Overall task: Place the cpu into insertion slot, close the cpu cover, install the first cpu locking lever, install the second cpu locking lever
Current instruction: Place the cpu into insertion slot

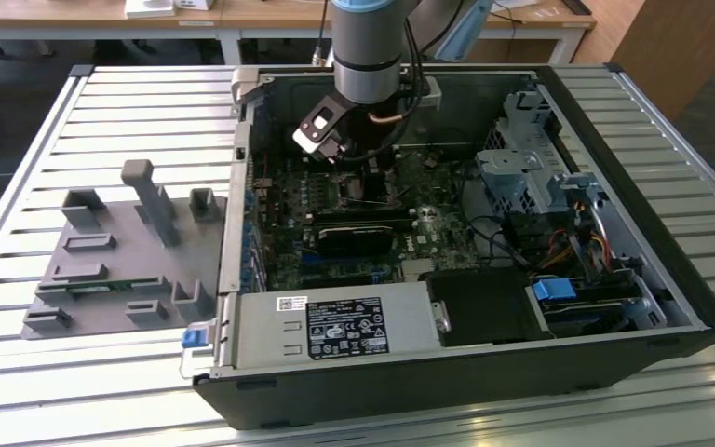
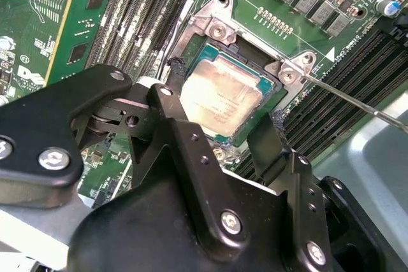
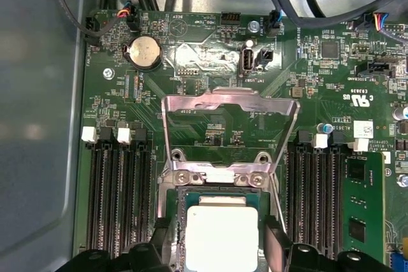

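On the slatted desk (image 1: 34, 372), a grey fixture tray (image 1: 109, 270) lies at the exterior view's left, beside the open computer case (image 1: 457, 372). Inside, the gripper (image 2: 218, 103) is spread astride the cpu (image 3: 222, 237), which sits in the insertion slot (image 2: 220, 30), cpu cover (image 3: 229, 103) raised; a wooden cabinet (image 1: 687, 47) stands far right

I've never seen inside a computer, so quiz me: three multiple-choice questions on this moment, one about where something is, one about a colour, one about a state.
1. Where is the chip? A on the floor; B in the socket; C in someone's hand.
2. What colour is the circuit board? A green; B red; C white.
3. The socket's metal cover is: A shut; B missing; C swung open.
Answers: B, it lies inside the socket's rim; A, green all over; C, its frame is hinged back, leaving the chip bare.
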Motion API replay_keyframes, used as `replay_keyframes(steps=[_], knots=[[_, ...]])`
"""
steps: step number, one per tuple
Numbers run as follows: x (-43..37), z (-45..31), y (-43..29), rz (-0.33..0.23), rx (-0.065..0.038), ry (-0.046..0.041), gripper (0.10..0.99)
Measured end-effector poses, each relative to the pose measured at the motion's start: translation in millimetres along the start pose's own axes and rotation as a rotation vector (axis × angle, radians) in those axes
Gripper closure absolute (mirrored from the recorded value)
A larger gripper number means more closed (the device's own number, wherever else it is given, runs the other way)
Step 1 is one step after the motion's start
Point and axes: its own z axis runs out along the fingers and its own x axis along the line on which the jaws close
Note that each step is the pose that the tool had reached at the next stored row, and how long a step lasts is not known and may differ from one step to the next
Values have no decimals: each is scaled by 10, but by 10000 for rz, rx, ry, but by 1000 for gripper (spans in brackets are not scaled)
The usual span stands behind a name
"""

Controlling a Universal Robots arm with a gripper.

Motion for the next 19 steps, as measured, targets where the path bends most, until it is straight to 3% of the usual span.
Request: replay_keyframes(steps=[19], knots=[[35,6,0,3,2,34,416]])
